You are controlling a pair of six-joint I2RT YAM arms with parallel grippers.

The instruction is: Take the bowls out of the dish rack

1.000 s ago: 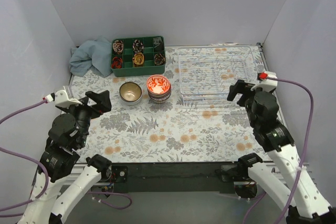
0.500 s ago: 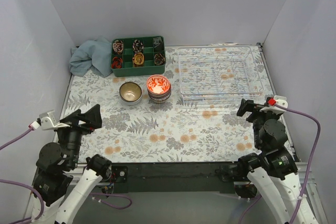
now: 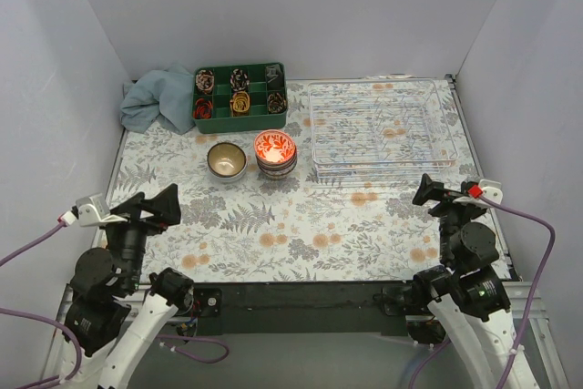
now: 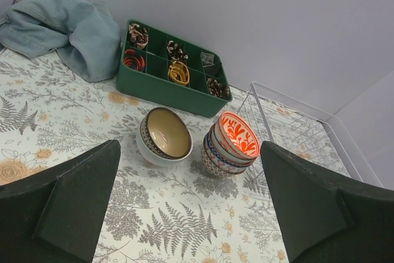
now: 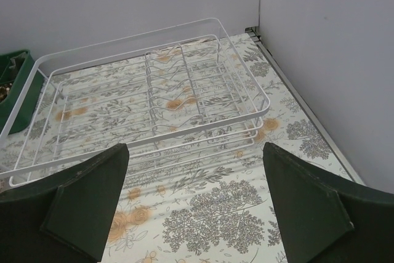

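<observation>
Both arms raised at the near edge, jaws spread wide, nothing held!
The left gripper (image 3: 157,205) hovers at 8 o'clock above the floral table (image 3: 301,225), the right gripper (image 3: 428,190) at 4 o'clock. The wire dish rack (image 3: 381,129) lies flat at 1 o'clock. Just off its 9 o'clock side stand the stack of patterned bowls (image 3: 274,152) and 1 beige-lined bowl (image 3: 226,160), below the green compartment tray (image 3: 239,96).

White wire dish rack (image 3: 381,129), green tray (image 3: 240,121), blue cloth (image 3: 150,102)

plain grey walls (image 3: 301,6) enclose a floral-patterned table (image 3: 301,225)
</observation>
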